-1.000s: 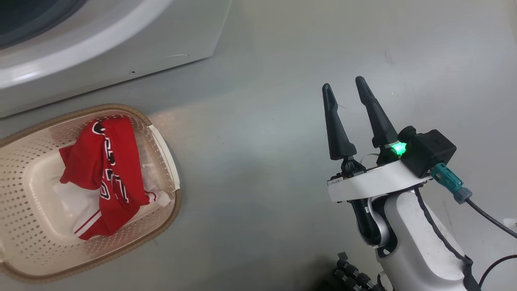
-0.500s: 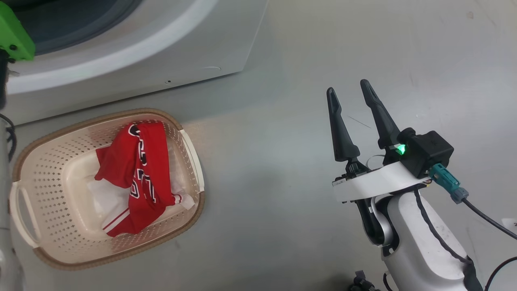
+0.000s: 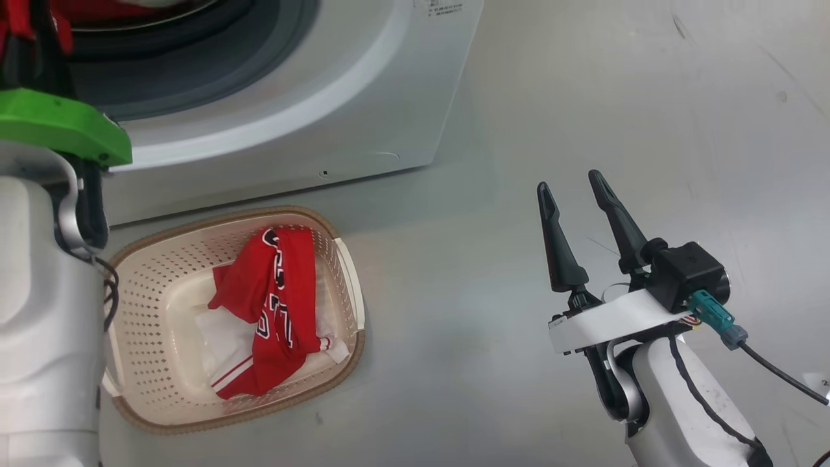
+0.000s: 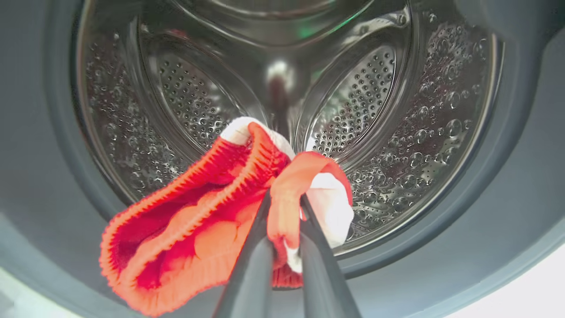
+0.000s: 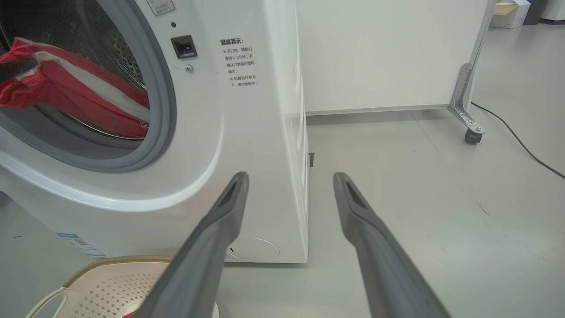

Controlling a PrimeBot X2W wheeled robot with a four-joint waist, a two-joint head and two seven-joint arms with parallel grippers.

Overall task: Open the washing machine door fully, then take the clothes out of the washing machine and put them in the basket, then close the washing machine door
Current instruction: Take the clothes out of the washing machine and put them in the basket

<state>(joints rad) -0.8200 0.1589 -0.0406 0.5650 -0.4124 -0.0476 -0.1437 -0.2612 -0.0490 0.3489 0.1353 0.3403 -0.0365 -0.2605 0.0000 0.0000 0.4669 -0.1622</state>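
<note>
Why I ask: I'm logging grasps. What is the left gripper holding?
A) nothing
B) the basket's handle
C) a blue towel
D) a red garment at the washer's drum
D: in the left wrist view the left gripper has its two fingers pinched on a fold of the red garment, with the steel drum behind it.

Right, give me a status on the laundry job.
Done: one red garment lies in the basket. In hand: the left gripper is shut on a second garment at the drum mouth. Left: carry it to the basket, close the door. Right gripper open.
</note>
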